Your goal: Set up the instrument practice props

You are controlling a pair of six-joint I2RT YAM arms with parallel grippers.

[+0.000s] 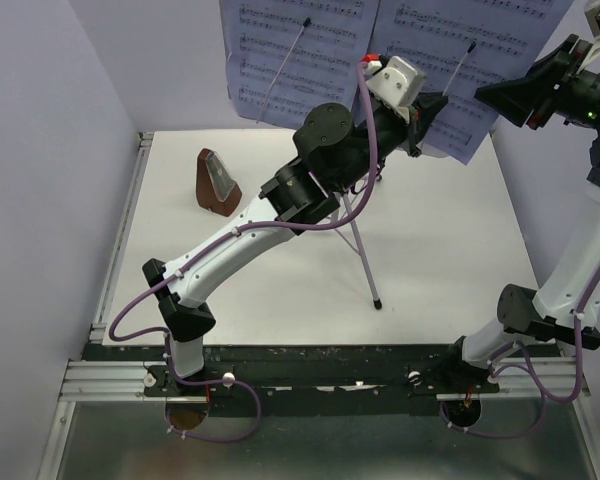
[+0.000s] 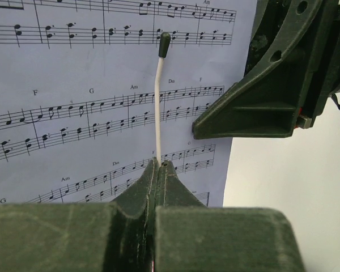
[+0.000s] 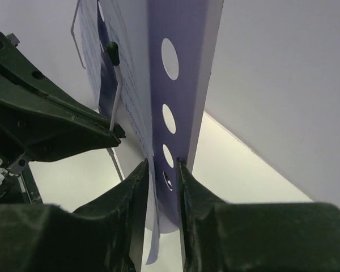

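Left gripper [image 2: 158, 165] closed tight on the middle of the white retainer wire [image 2: 157, 102], which runs up across the sheet music [image 2: 73, 85]. Right gripper [image 3: 161, 167] straddles the side edge of the perforated music stand [image 3: 188, 85], pages included; pinching or slack, cannot tell. Stand upright on its tripod [image 1: 366, 255] toward the far side of the table [image 1: 440, 250]. Metronome [image 1: 218, 185] upright, well apart to the left. Step looks like pinning the pages. Next: free the wire gently, then back both arms off without nudging the light tripod.
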